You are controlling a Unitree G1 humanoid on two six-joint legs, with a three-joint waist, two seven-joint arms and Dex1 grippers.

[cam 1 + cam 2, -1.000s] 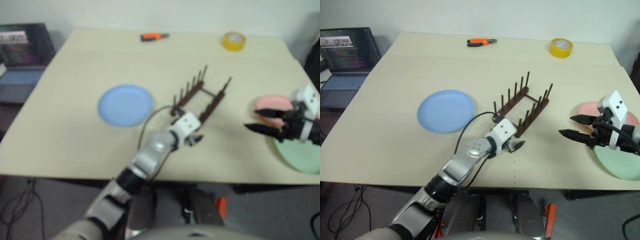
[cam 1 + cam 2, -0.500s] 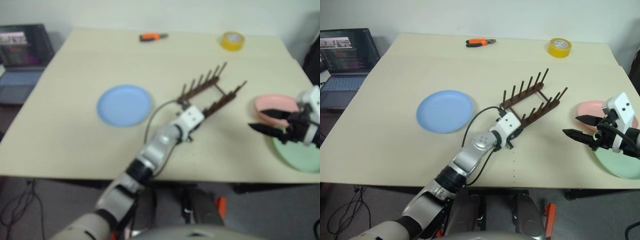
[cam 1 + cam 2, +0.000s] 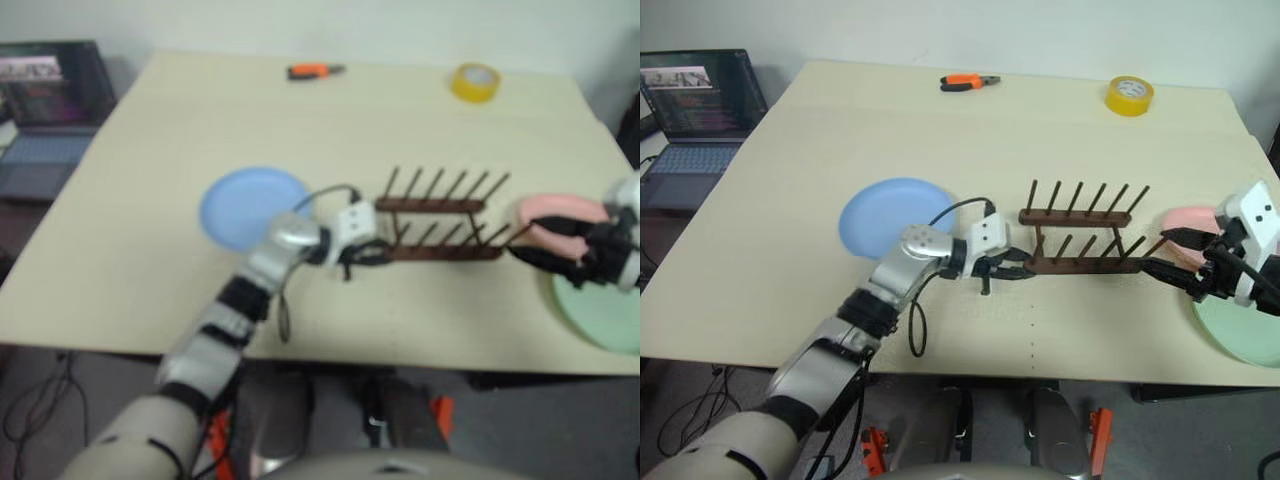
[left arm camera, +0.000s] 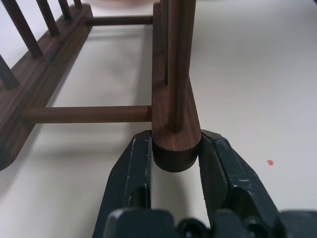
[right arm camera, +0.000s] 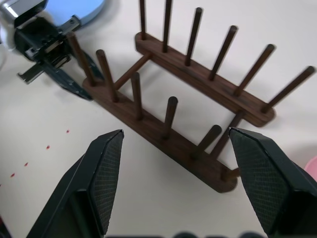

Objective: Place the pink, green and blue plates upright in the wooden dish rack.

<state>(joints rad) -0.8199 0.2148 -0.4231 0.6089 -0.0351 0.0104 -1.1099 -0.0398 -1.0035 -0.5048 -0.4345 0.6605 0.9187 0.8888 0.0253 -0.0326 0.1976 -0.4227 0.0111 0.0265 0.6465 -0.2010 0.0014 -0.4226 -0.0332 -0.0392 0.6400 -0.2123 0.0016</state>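
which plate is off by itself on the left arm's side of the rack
The blue plate, lying flat beside the left arm; the pink plate and green plate sit together past the rack's other end.

The wooden dish rack lies crosswise in the middle of the table, and your left gripper is clamped on the end of its near rail, so that arm blocks the approach from the left. Your right gripper, fingers spread wide, hangs just beside the rack's other end, closing off that side too. The blue plate lies flat behind the left forearm. The pink plate and green plate crowd the right edge. Beyond the rack the tabletop runs open up to the pliers and yellow tape roll
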